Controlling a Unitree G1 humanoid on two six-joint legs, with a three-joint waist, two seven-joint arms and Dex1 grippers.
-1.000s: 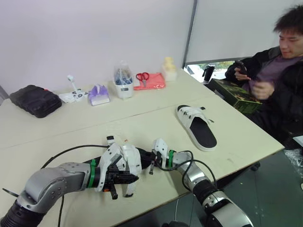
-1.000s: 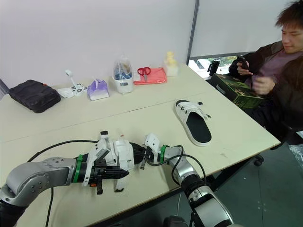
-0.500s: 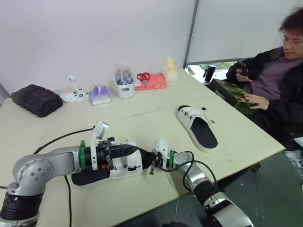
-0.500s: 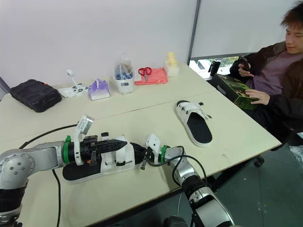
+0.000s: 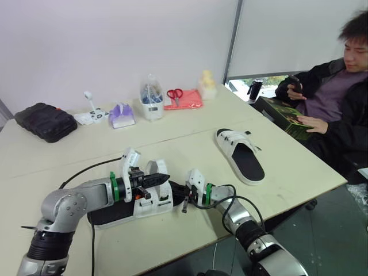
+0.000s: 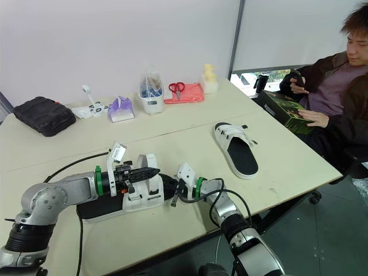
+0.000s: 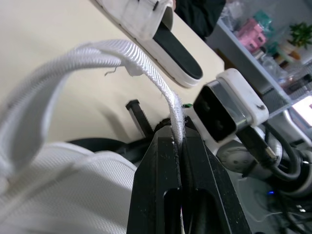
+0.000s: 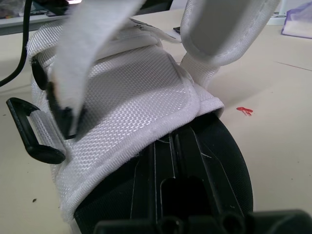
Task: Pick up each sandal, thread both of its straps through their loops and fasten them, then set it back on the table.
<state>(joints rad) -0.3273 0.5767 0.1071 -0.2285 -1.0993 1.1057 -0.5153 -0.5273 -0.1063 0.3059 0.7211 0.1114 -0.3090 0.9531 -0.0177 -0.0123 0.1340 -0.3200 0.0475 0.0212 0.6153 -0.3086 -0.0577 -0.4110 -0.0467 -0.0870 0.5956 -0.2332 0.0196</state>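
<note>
Your left gripper (image 7: pixel 178 139) is pinching the near sandal's (image 5: pixel 150 202) white strap (image 7: pixel 97 56), arching it upward (the sandal is lying at the table's (image 5: pixel 287 172) front edge). Your right gripper (image 8: pixel 173 139) is sitting pressed together, seemingly tucked into that sandal's open end. The far sandal (image 5: pixel 241 154) is lying well apart.

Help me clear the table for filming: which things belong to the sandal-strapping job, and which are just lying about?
Job: near sandal, its strap in the left gripper, far sandal.
Lying about: black bag, tissues, scissors, green box.
</note>
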